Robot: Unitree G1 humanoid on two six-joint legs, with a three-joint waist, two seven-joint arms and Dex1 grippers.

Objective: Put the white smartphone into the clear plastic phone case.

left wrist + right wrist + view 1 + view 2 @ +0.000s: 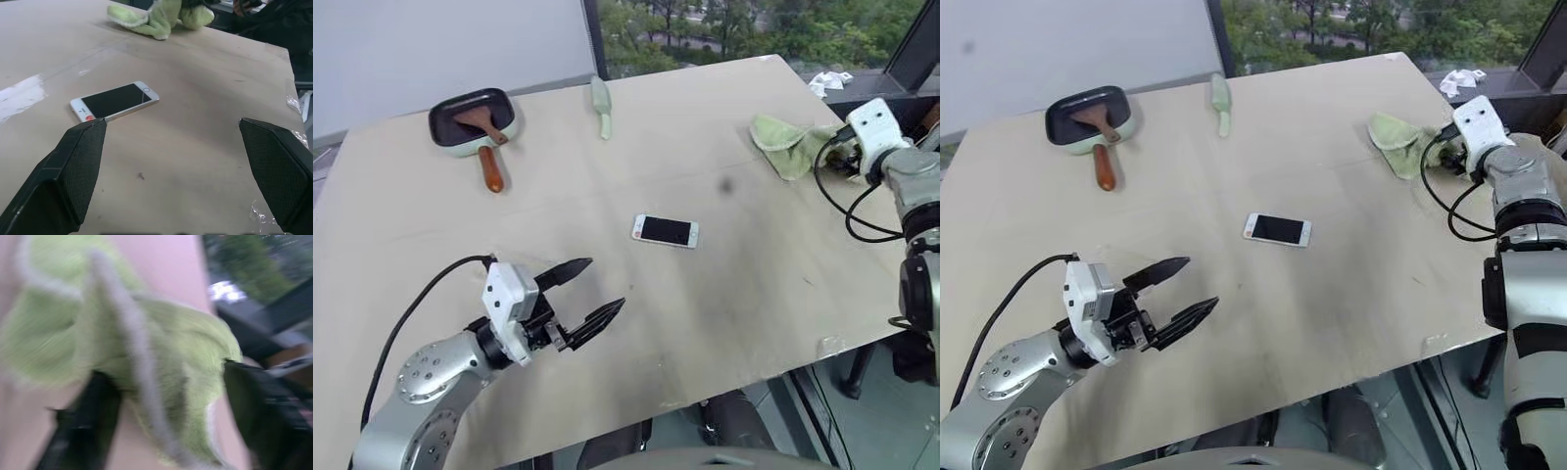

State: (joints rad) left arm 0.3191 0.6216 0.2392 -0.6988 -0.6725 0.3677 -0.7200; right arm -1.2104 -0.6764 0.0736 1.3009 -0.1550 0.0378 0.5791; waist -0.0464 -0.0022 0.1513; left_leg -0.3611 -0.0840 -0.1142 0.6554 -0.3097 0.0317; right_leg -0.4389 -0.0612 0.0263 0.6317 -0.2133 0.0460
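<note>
1. White smartphone [665,231] lies flat and screen up near the middle of the tabletop [460,235], touched by neither arm.
2. Clear plastic phone case: a faint transparent shape [829,346] sits at the tabletop's near right edge, but I cannot tell for certain whether it is the case.
3. Left end effector [590,292] hovers over the near left part of the tabletop, its two black fingers spread wide with nothing between them; it points toward the phone, which lies a little ahead of it.
4. Right end effector [161,431] is at the far right edge of the tabletop, on the green cloth [787,143]. In the right wrist view its fingers stand apart with a fold of the cloth between them; whether they grip it cannot be told.
5. A dark pan with a brown-handled spatula [475,121] sits at the far left, and a pale green utensil [601,105] lies at the far edge, both well apart from the phone.
</note>
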